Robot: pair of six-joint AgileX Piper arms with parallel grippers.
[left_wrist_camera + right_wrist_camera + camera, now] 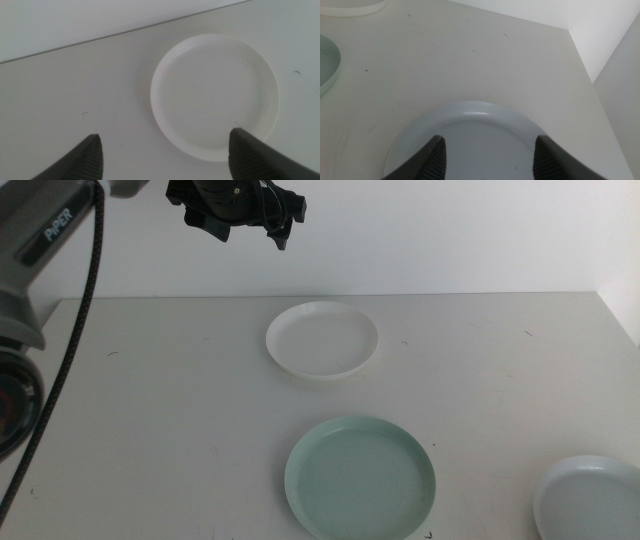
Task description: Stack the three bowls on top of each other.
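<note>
Hovering open and empty above the white bowl (pixel 215 95), left gripper (pixel 162 155) was well clear of the low rim; right gripper (pixel 487 160), open, empty, waited over grey-blue bowl (pixel 485 135).

A pale off-white tabletop (pixel 180 400), faintly scuffed with small dark specks, meets a plain white back wall (pixel 450 235). A white side wall (pixel 615 75) rises along its right edge. Light is soft and even.

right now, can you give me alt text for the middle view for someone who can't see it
Three shallow bowls lie apart, unstacked, on a pale table: a white bowl at the back, a mint green bowl in front of it, and a grey-blue bowl cut off at the lower right corner. The left hand hangs at the top, left of the white bowl.
</note>
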